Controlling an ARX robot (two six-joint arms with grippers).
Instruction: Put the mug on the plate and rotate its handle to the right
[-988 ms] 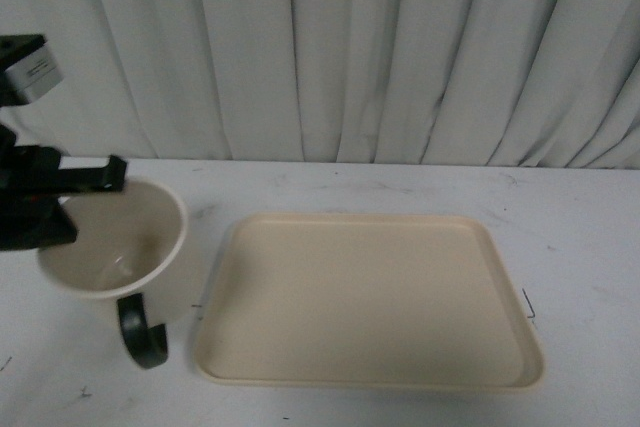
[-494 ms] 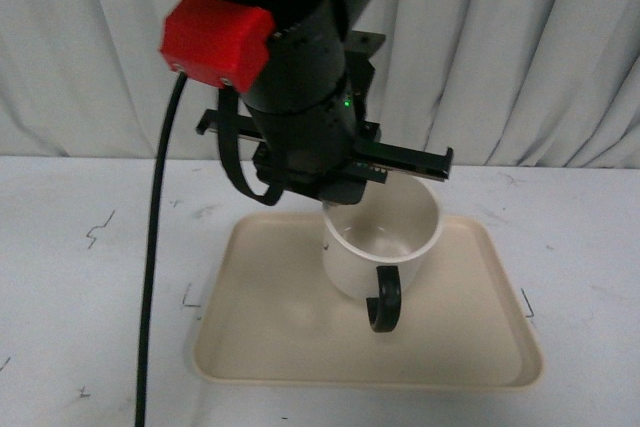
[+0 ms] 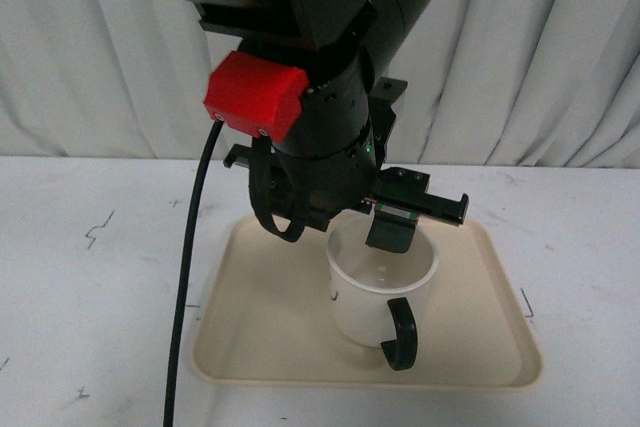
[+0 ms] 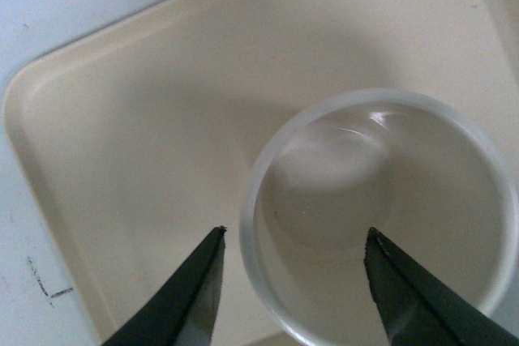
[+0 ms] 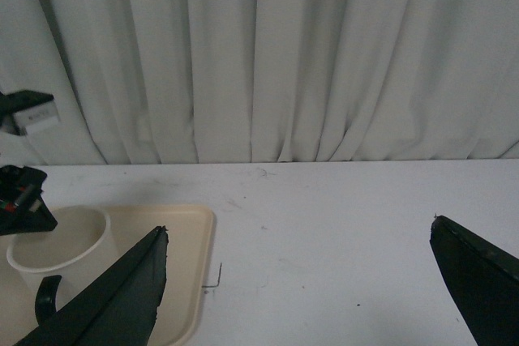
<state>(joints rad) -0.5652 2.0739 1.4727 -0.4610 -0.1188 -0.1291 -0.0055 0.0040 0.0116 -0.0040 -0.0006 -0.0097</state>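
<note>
Your mug (image 3: 380, 292) stands upright on the plate (image 3: 270, 337), a little right of the middle; the black handle (image 3: 402, 335) points at the near edge, turned slightly right. Your left gripper (image 4: 293, 234) hangs over the mug's far rim with its jaws open; one finger (image 4: 190, 297) is outside the wall, the other above the hollow, and neither looks to be pressing the rim. Your right gripper (image 5: 298, 224) is out over the white desk (image 3: 90, 277), well apart from the plate; its jaws are spread wide and hold nothing. A pale curtain (image 3: 560, 47) hangs behind.
</note>
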